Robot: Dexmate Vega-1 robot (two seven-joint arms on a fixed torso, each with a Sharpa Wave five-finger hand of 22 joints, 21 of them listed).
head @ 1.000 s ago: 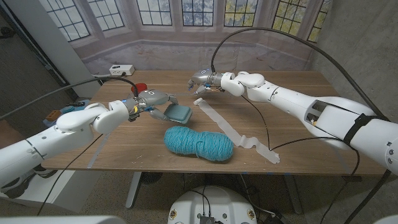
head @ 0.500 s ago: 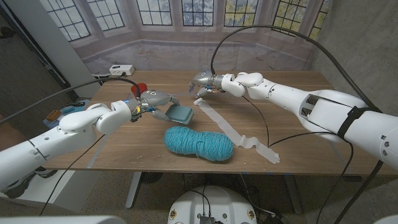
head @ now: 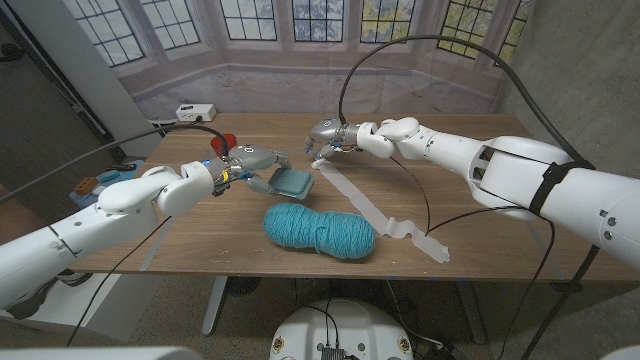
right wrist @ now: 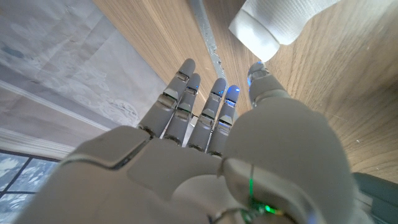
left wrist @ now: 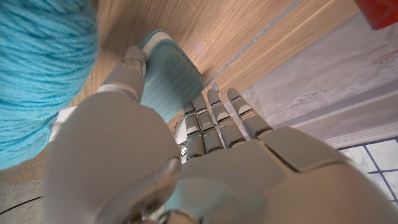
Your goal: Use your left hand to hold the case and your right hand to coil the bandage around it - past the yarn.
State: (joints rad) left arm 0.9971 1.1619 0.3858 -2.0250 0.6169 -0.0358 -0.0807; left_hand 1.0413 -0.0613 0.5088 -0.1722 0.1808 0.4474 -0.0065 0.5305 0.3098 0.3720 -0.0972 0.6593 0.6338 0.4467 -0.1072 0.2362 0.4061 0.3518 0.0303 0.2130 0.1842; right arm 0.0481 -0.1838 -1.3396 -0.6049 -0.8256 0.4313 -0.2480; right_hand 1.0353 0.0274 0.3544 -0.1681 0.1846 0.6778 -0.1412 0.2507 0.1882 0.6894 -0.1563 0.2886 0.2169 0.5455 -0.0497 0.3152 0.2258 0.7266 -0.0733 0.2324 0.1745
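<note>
Case in left hand; yarn nearer (bandage alongside).

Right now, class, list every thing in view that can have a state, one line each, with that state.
Case: closed, held above the table in the left hand.
Bandage: unrolled, lying across the table, its end by the right hand.
Yarn: wound in a skein, untouched.
Right hand: fingers apart, holding nothing.

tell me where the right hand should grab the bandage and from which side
Probably the free end of the bandage, nearest the right hand and beside the case. The strip lies flat on the table, trailing away past the yarn, so come down from above and pinch the slightly raised end rather than the flat middle.
</note>
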